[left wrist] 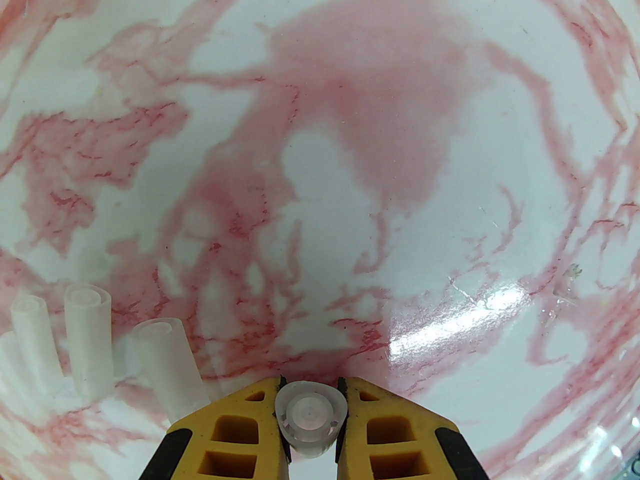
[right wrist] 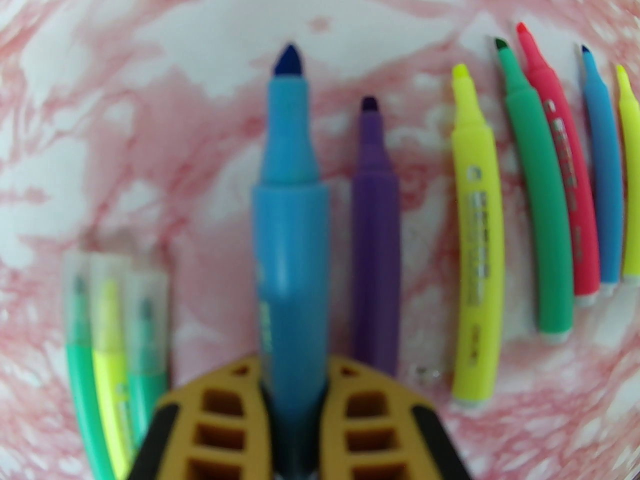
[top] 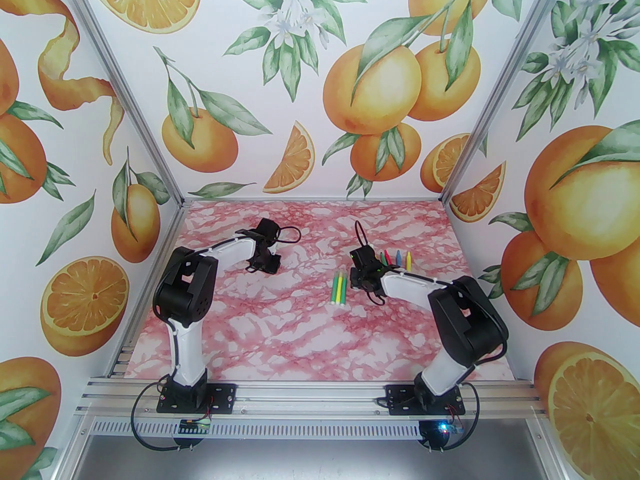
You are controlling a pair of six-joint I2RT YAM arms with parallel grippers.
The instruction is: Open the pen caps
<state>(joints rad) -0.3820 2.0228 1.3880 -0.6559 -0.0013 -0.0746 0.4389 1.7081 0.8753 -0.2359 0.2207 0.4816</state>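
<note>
left gripper (left wrist: 310,393) clenched on one pen cap (left wrist: 310,418), seen end-on: clear frosted plastic, round hollow mouth, short and tapered. loose caps (left wrist: 87,338) of the same frosted plastic sit in a cluster just to its left on the marble-print table (left wrist: 350,118); cannot tell whether they lie flat or lean. right gripper (right wrist: 295,368) clamped around the barrel of a blue marker (right wrist: 290,208), chisel tip bare, beside a purple marker (right wrist: 375,248), also uncapped. further right is a row of uncapped markers (right wrist: 540,208): yellow, green, pink-red, blue, yellow, tips all pointing away. three capped markers (right wrist: 115,328) (green, yellow, green) lie touching side by side at the left; their remaining caps (right wrist: 107,288), clear over the tips, look like the work left. handling judgement: caps very light, thin-walled, stiff but likely to flex or squirt out under a hard squeeze; smooth, slippery, round, so prone to roll. best hold is across the cap's mid-length, other claw on the barrel well behind the seam, then a straight axial pull; the friction fit probably lets go with a snap. barrels smooth, rigid, with pale end plugs. table glossy, low friction
</note>
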